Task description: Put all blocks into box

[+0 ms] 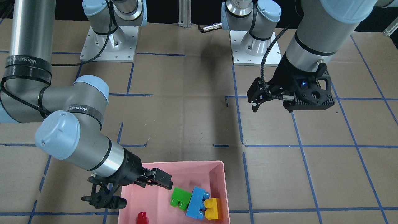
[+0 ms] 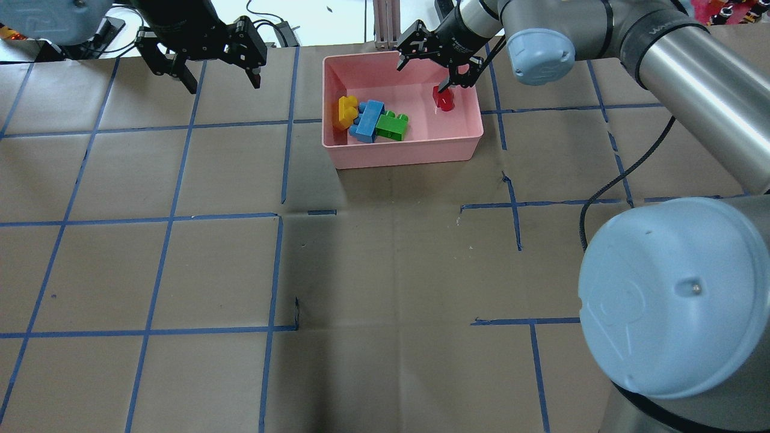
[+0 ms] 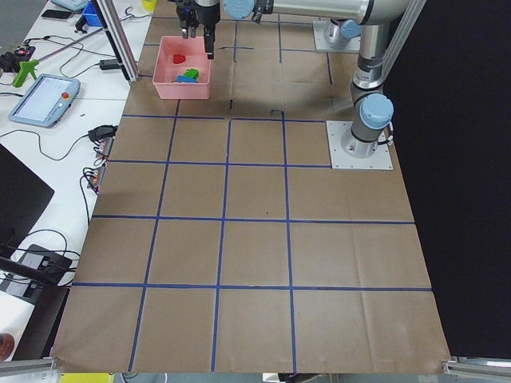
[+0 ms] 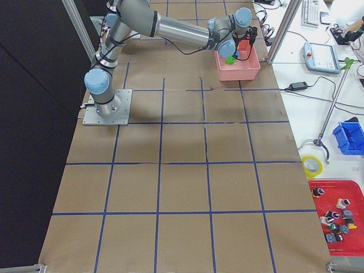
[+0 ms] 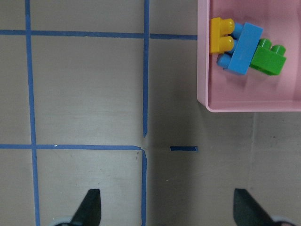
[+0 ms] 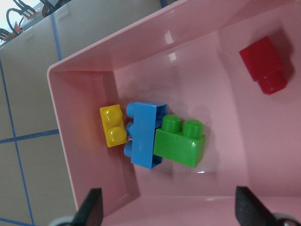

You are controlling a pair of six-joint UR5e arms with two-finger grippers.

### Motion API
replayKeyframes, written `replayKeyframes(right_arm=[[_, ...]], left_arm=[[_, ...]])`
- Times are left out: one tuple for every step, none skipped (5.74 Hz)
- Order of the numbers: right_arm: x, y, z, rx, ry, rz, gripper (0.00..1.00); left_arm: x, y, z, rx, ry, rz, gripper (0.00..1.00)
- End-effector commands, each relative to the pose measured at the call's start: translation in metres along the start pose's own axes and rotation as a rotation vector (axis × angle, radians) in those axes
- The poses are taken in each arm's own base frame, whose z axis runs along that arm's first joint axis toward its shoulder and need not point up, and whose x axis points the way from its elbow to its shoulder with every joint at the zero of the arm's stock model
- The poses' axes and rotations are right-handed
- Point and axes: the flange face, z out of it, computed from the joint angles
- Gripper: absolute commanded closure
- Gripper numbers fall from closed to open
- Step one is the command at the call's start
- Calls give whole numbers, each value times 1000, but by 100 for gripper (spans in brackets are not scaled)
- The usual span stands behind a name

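The pink box [image 2: 409,150] sits at the table's far middle. Inside it the green [image 2: 392,125], blue [image 2: 368,120] and yellow [image 2: 347,112] blocks lie bunched together at one end. The red block [image 2: 444,99] lies alone at the other end. My right gripper [image 2: 436,63] hangs open and empty over the box, one fingertip well above the red block. The right wrist view shows all the blocks: green [image 6: 181,143], blue [image 6: 146,132], yellow [image 6: 113,125], red [image 6: 262,63]. My left gripper [image 2: 221,78] is open and empty above bare table, left of the box [image 5: 202,70].
Brown paper with blue tape lines [image 2: 277,258] covers the table. An aluminium post [image 2: 385,24] stands just behind the box. The two arm bases [image 1: 108,43] [image 1: 255,46] sit at the robot's side. Side tables with cables and a pendant [image 3: 44,100] flank the table.
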Motion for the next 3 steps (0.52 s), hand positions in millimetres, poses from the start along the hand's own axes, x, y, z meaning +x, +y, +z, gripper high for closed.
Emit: replayKeyframes(right_arm=[[40,-3,-52,-36,126,-119,0],[55,-1,-80,-35,246,-198,0],[61,13,-102,-90,364,-263,0]], left_arm=[[0,14,-9,18,-18,19,0],[-1,18,-14,24,-27,20,0],[0,23,-20,30,-22,24,0]])
